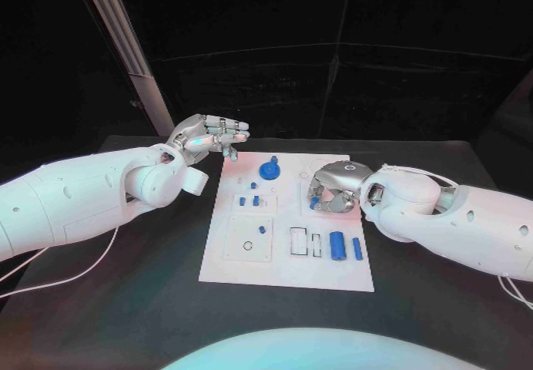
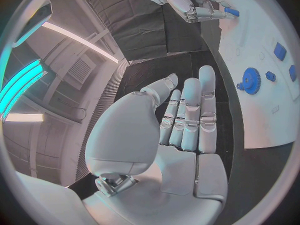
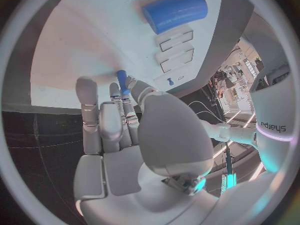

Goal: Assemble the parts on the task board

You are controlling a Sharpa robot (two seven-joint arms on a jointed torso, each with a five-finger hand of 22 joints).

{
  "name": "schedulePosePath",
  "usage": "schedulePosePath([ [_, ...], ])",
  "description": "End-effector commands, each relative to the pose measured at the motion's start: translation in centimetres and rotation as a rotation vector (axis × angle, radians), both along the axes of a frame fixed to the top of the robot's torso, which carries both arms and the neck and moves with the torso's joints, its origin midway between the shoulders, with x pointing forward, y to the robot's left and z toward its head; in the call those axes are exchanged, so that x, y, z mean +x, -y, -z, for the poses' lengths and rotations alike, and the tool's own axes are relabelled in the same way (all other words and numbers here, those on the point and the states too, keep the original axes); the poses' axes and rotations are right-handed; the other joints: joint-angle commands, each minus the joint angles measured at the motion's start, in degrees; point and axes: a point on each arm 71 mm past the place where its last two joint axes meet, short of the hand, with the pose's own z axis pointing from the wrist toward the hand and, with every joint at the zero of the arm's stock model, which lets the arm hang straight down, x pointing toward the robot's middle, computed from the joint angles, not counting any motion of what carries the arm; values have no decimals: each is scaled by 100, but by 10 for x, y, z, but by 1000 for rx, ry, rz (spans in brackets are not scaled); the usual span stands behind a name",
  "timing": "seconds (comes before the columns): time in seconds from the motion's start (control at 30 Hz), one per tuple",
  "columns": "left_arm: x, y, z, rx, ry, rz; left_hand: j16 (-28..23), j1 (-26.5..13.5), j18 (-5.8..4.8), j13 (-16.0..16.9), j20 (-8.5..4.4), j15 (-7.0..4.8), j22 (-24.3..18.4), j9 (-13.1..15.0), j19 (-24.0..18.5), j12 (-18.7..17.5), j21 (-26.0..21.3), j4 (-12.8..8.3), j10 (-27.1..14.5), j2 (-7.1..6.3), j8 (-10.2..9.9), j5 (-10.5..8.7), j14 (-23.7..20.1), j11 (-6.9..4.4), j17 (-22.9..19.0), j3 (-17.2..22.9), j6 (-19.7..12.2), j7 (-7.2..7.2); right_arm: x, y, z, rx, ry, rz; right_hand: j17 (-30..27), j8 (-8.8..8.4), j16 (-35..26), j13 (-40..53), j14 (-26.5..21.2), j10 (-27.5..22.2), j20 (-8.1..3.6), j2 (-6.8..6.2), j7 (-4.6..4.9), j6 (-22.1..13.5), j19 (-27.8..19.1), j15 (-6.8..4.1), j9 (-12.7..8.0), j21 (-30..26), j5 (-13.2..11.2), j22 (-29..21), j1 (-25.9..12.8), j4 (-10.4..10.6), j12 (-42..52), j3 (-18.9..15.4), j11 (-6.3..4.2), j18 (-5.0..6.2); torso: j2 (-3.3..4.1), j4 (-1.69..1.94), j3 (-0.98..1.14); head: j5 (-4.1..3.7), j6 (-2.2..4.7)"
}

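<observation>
1. The task board [image 1: 222, 262] lies flat in the middle of the black table [image 1: 133, 308], its long side running away from the robot.
2. The right hand [image 1: 331, 191] hovers over the board's right side, fingers curled downward, pinching a small blue peg [image 1: 316, 203] between thumb and a finger. In the right wrist view the same peg [image 3: 122, 81] stands out past the fingertips [image 3: 114, 92], above the white board surface.
3. The left hand [image 1: 209, 136] is raised off the board's far left corner — it holds nothing. In the left wrist view its fingers [image 2: 190, 110] lie straight and close together, palm bare, so the hand is released.
4. A blue gear [image 1: 270, 169] sits near the far end of the board, just left of the right hand; it also appears in the left wrist view [image 2: 251, 80].
5. A large blue cylinder [image 1: 336, 246] lies on the board's near right part, with a thinner blue pin [image 1: 357, 248] just beside it on the right — both well apart from either hand.
6. Small blue pieces [image 1: 254, 200] stand around the board's middle, left of the right hand.
</observation>
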Motion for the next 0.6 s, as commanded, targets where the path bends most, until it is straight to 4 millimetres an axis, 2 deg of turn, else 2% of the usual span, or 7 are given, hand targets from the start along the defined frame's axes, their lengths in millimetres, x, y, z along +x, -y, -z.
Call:
schedulePosePath([
  [0.03, 0, 1, -1, -10, 0, 10, -19, 2, 84, -10, -3, 13, -10, -4, -37, 31, -40, -26, -37, 44, 31, 4, -32, 12, -6, -5, -20, -5, 1, -1, 0, -7, 4, -4, 16, 36, 40, -2, 183, 45, -1, 53, 0, 45, 49, -53, 6, 33, -34, 13, 1, 8, -22, 51, 1, -31, 1, 2, -1, 3, -19],
  [0.33, 0, 1, -1, -10, 0, 9, -19, 2, 84, -10, -3, 13, -10, -4, -37, 31, -40, -26, -37, 44, 31, 4, -32, 12, -6, -5, -20, -5, 4, -1, -1, 10, 23, 6, 104, 88, 139, 26, 204, 299, -36, 126, -35, 256, 124, -97, 34, 142, -107, 171, 84, -49, -9, 235, -55, -53, -2, -1, -3, -5, -31],
  [0.6, 1, 0, -1, -8, 0, 6, -20, 2, 83, -10, -3, 14, -11, -2, -42, 43, -41, -27, -41, 55, 39, 4, -38, 12, -14, -3, -13, -4, -3, 1, -12, 112, 66, 3, 136, 106, 186, 41, 214, 415, -67, 166, -51, 350, 180, -124, 49, 227, -169, 292, 188, -156, -22, 385, -84, -73, -10, 1, 1, -5, -34],
])
